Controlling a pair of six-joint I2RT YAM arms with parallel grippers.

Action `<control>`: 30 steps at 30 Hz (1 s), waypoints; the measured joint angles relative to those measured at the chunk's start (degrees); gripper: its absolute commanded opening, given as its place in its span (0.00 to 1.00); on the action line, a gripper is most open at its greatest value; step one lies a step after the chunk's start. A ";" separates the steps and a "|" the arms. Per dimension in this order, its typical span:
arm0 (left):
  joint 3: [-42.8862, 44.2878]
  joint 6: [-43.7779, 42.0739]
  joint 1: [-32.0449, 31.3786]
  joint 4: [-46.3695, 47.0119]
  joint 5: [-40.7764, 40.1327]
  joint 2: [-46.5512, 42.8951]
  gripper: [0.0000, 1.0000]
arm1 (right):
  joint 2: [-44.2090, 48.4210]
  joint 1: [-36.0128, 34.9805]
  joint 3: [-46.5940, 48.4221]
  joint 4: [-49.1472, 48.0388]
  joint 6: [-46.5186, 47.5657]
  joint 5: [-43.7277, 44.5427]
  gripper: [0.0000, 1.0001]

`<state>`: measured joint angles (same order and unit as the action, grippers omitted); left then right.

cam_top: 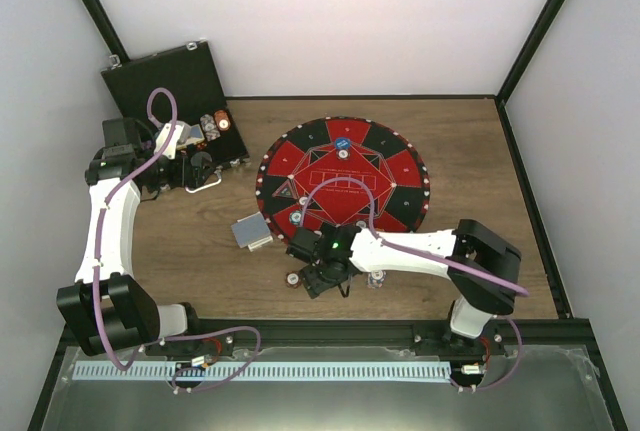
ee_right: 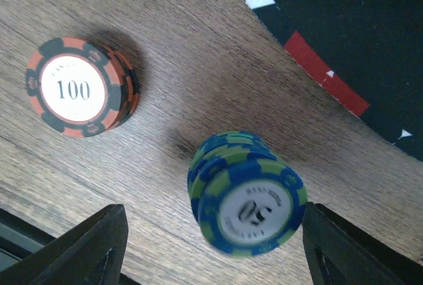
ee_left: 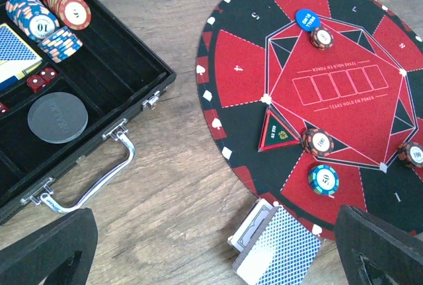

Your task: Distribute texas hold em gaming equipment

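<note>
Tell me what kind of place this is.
Probably a lab test cell, not a card room: a wooden table boxed in by blank white walls and black frame posts, robot arms bolted at its near edge, a hold'em mat and open chip case laid out.

surface: wooden table | on it: black case, round mat, card deck, orange-black chip stack, blue-green chip stack

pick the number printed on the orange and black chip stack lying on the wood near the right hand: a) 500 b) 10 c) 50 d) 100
d: in the right wrist view the orange and black stack reads 100 on its white centre, while the 50 sits on the blue and green stack next to it.
</note>
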<state>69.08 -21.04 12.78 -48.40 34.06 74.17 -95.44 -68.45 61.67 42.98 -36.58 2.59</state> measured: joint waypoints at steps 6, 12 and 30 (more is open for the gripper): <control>0.02 0.02 0.00 -0.15 0.02 0.02 1.00 | -0.68 0.00 0.00 0.02 0.02 0.66 0.67; 0.02 0.02 0.00 -0.15 0.00 0.02 1.00 | -0.68 0.00 0.00 0.04 0.11 1.14 0.64; 0.02 -0.02 0.00 -0.15 -0.22 0.02 1.00 | -3.78 0.00 0.00 -0.87 0.63 2.14 0.52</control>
<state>69.10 -21.06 12.78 -48.56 33.85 74.19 -99.22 -68.45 61.67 42.11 -35.94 4.73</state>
